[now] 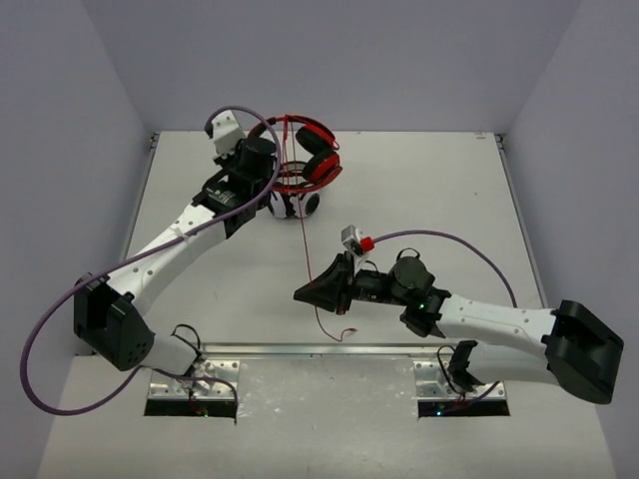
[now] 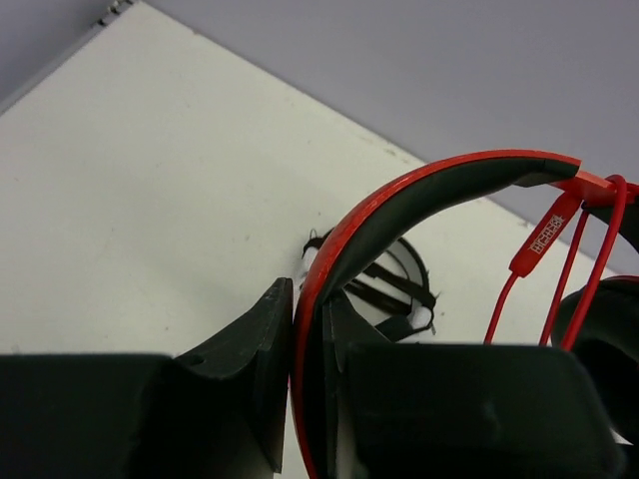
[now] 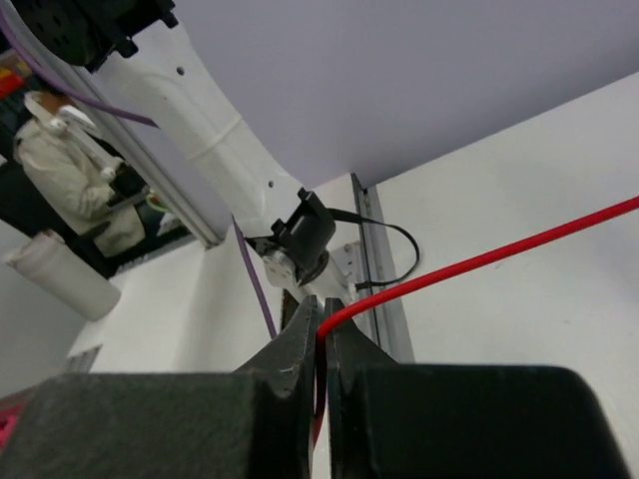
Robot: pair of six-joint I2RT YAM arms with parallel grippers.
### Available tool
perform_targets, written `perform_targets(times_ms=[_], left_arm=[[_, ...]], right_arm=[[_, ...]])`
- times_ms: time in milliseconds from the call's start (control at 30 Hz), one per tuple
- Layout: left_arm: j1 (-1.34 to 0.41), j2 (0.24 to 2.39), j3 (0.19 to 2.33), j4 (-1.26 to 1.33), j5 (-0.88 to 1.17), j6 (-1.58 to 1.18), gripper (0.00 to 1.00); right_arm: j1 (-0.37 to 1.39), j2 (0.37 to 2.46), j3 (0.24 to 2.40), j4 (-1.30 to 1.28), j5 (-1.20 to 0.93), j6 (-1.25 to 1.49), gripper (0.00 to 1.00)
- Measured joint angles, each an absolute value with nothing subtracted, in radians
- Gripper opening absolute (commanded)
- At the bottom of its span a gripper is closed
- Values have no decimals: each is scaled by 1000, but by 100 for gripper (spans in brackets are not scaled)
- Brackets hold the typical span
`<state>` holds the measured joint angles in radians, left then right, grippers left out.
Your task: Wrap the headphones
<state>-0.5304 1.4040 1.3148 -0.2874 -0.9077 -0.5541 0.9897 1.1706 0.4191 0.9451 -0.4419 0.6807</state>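
Observation:
The red headphones (image 1: 312,158) are held up at the back of the table, headband up and black ear cushions to the right. My left gripper (image 1: 262,172) is shut on the red headband (image 2: 399,200). The thin red cable (image 1: 303,225) runs taut from the headband down to my right gripper (image 1: 305,292), which is shut on it near the table's middle front. The cable's loose end (image 1: 344,334) lies on the table by the front rail. In the right wrist view the cable (image 3: 479,259) leaves the closed fingertips toward the right.
White-and-black headphones (image 1: 295,203) lie on the table just under the red ones, also showing in the left wrist view (image 2: 394,284). A metal rail (image 1: 319,351) runs along the front edge by the arm bases. Grey walls close in the table's back and sides.

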Motion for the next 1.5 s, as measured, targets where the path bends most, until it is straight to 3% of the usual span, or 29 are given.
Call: perform_targets(times_ms=[300, 667, 867, 1133, 1500], left_arm=[[-462, 1470, 1274, -393, -739, -694, 0], [-455, 1466, 1292, -439, -728, -765, 0], [-432, 1467, 1246, -453, -699, -793, 0], [-398, 1466, 1164, -430, -665, -799, 0], [-593, 1285, 814, -232, -842, -632, 0]], right_arm=[[1017, 1116, 471, 609, -392, 526, 1], [1077, 1270, 614, 474, -398, 459, 1], [1122, 1275, 763, 383, -394, 392, 1], [1123, 1265, 786, 201, -354, 293, 1], [1123, 1264, 1224, -323, -139, -67, 1]])
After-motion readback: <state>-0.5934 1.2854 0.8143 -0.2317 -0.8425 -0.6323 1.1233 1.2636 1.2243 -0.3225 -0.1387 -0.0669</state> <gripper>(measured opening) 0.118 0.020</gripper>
